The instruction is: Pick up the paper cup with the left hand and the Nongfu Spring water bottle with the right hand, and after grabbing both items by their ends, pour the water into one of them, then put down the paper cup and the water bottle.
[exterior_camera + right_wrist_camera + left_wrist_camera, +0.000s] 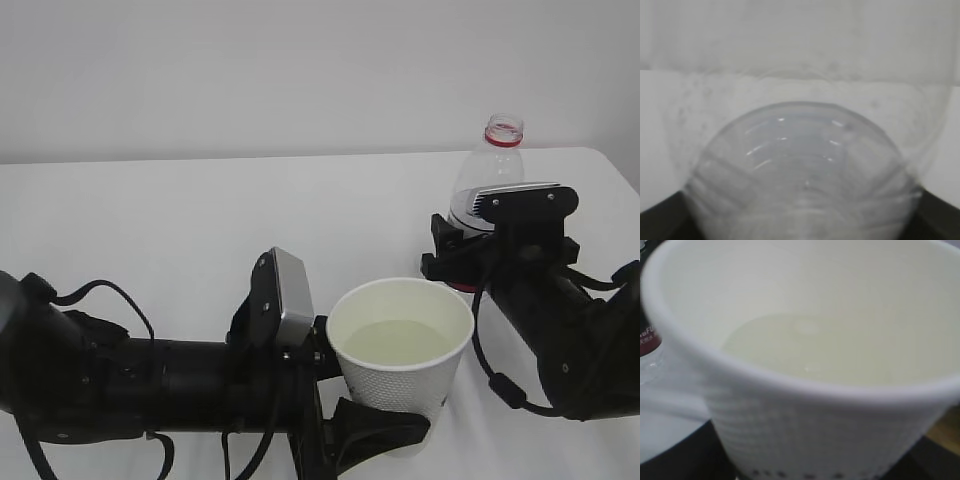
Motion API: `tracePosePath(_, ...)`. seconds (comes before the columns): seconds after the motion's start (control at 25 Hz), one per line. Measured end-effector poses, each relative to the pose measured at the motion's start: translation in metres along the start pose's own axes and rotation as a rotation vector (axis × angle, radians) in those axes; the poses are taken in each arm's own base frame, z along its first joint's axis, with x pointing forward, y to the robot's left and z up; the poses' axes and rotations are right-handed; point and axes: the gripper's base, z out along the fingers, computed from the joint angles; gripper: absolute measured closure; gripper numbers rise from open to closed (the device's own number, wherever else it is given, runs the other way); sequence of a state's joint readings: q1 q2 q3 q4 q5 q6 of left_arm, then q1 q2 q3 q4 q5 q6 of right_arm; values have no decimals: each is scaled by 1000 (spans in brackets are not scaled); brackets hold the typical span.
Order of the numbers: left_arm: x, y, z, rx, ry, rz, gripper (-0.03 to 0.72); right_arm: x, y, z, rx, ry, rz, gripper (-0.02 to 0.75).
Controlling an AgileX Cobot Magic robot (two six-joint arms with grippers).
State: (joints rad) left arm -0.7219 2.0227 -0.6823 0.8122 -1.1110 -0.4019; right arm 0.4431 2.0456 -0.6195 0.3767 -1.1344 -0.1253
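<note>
The left gripper (375,395) is clenched around the lower part of the paper cup (400,350): 1 black finger curves under the cup wall at the front and the other sits behind it. The cup is upright at the front centre of the white worktop (180,220); I cannot tell whether its base touches the surface. It is white, tapered, with a fine dotted texture on the wall, and the water (402,340) fills roughly its lower half, clear and a little yellowish against the paper.

The right gripper (470,255) is at the lower body of the Nongfu Spring water bottle (490,170). The bottle stands upright at the right rear of the worktop, well apart from the cup. Whether these jaws grip it or have let go, I cannot tell; the right wrist view shows only the clear ribbed body very near and dark gripper parts at the bottom corners. The bottle has a red neck ring, no cap that I can see, and a red band low down.

In my judgement the pouring is done and the setting down is in hand. To do it well, lower the cup straight, keep it level, then free it slowly so that the fingers do not drag the soft wall and spill.
</note>
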Motion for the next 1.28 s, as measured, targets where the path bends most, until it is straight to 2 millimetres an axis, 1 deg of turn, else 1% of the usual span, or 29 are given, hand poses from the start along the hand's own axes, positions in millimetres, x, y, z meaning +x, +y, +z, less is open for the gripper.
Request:
tracePosePath(0.52,0,0,0,0,0,0,185,1,1,-1,-19,-3,-10,150)
tracePosePath(0.68,0,0,0,0,0,0,185,7,-2,-11,-27,29,16,150)
tracePosePath(0.84,0,0,0,0,0,0,185,5,-4,-22,-31,39,43,150)
tracePosePath(1.0,0,0,0,0,0,0,185,4,-2,-29,-81,41,28,150)
tracePosePath(1.2,0,0,0,0,0,0,185,2,2,-32,-134,35,6,150)
tracePosePath(1.28,0,0,0,0,0,0,185,2,2,-32,-138,35,5,134)
